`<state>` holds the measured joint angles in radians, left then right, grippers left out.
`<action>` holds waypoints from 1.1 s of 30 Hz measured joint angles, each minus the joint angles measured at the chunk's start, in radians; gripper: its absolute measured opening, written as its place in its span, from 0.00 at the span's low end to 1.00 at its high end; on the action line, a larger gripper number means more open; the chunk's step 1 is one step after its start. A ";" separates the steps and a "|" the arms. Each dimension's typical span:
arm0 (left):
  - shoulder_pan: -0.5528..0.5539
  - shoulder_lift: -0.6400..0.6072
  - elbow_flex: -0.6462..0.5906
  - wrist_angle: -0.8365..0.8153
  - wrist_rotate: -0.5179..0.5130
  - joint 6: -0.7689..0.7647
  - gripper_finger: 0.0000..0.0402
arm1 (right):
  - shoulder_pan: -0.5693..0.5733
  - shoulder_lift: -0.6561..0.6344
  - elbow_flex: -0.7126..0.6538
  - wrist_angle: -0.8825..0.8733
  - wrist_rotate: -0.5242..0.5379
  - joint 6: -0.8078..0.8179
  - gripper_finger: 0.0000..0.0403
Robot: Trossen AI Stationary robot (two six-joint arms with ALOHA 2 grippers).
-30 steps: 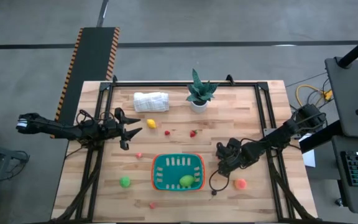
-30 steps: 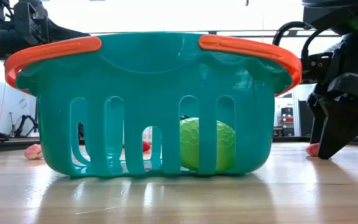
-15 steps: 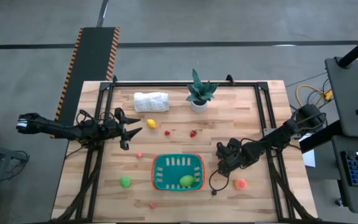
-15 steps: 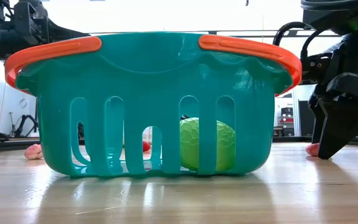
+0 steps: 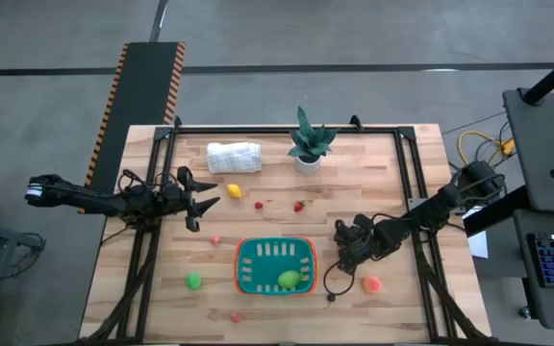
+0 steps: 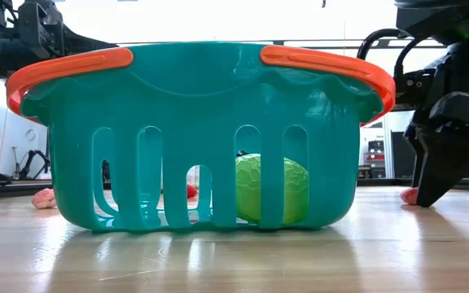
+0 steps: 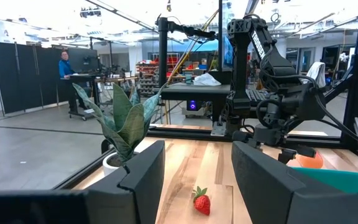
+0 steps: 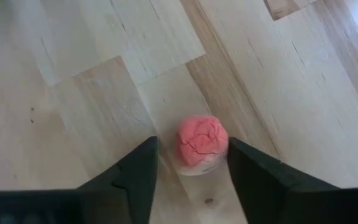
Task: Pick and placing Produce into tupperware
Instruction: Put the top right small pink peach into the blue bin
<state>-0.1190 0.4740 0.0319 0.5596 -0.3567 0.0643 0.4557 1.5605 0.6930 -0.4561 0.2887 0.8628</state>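
Note:
The teal tupperware (image 5: 275, 252) with an orange-red rim stands at the table's near middle and fills the low view (image 6: 194, 130). A green produce piece (image 5: 289, 279) lies inside it. My right gripper (image 5: 344, 259) is open just right of the tupperware, pointing down. Its fingers stand on either side of a pink-red crumpled produce piece (image 8: 202, 142) that rests on the table. My left gripper (image 5: 210, 202) is open and empty at the table's left, level, beside the yellow produce piece (image 5: 234, 191). A strawberry (image 7: 201, 202) lies ahead of it.
A potted plant (image 5: 308, 144) and a rolled white cloth (image 5: 234, 157) stand at the far side. Loose produce lies about: small red pieces (image 5: 259, 204), (image 5: 215, 239), a green one (image 5: 193, 281), an orange-pink one (image 5: 372, 284) and a dark one (image 5: 331, 297).

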 joint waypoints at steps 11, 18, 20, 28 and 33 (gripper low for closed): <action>0.000 0.001 0.000 0.000 0.000 0.000 0.43 | 0.000 -0.002 0.000 -0.003 0.000 -0.011 0.20; 0.000 0.003 0.000 0.000 0.000 0.000 0.43 | 0.000 -0.003 -0.001 -0.002 0.000 -0.060 0.17; 0.000 0.003 0.000 0.000 0.000 0.000 0.43 | 0.000 -0.003 -0.001 -0.001 0.000 -0.069 0.17; 0.000 0.003 0.000 0.000 0.000 0.000 0.43 | 0.000 -0.068 0.008 -0.001 0.009 -0.112 0.17; 0.000 0.003 0.000 0.000 0.000 0.000 0.43 | 0.000 -0.168 0.016 0.060 0.014 -0.175 0.17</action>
<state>-0.1188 0.4773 0.0319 0.5594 -0.3569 0.0643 0.4557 1.3923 0.7086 -0.3960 0.3025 0.6880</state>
